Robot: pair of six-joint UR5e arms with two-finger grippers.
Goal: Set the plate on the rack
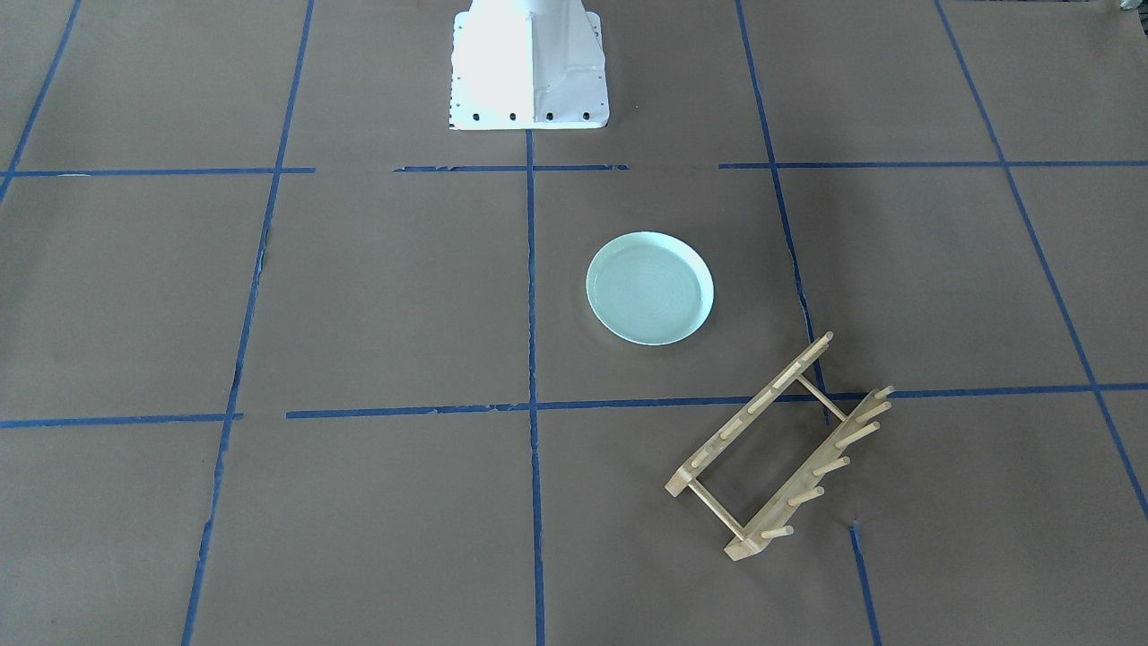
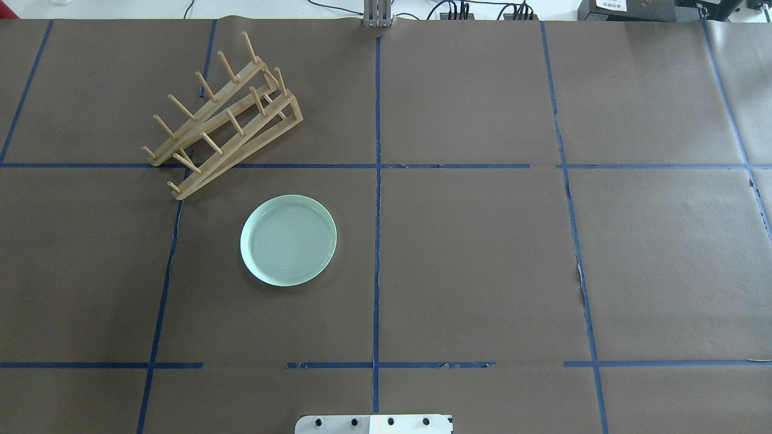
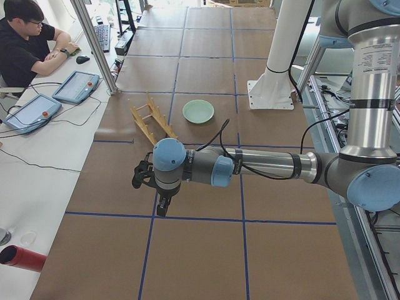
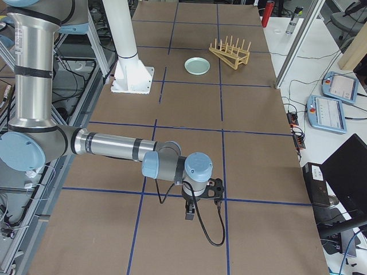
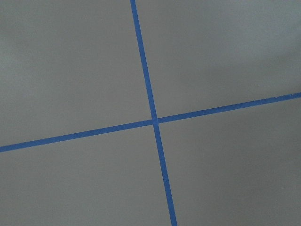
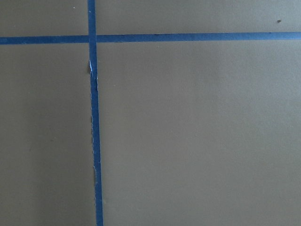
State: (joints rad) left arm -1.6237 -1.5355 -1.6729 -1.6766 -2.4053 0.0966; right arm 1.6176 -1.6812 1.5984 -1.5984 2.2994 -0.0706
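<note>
The pale mint-green plate point(image 1: 650, 287) lies flat on the brown table, on my left half in the overhead view point(image 2: 288, 240). The light wooden rack point(image 1: 776, 449) stands empty just beyond it at an angle, pegs up point(image 2: 223, 120). Plate and rack are a short gap apart. Both also show far off in the side views, plate point(image 3: 198, 111) and rack point(image 4: 229, 52). My left gripper point(image 3: 161, 207) hangs over bare table far from both. My right gripper point(image 4: 190, 214) hangs over the table's other end. I cannot tell whether either is open or shut. The wrist views show only table and blue tape.
The white robot base point(image 1: 527, 67) stands at the table's near edge. Blue tape lines point(image 2: 377, 181) grid the brown paper. An operator point(image 3: 25, 44) sits at a side bench with tablets point(image 3: 75, 86) and cables. A red cylinder point(image 3: 22, 257) stands on that bench.
</note>
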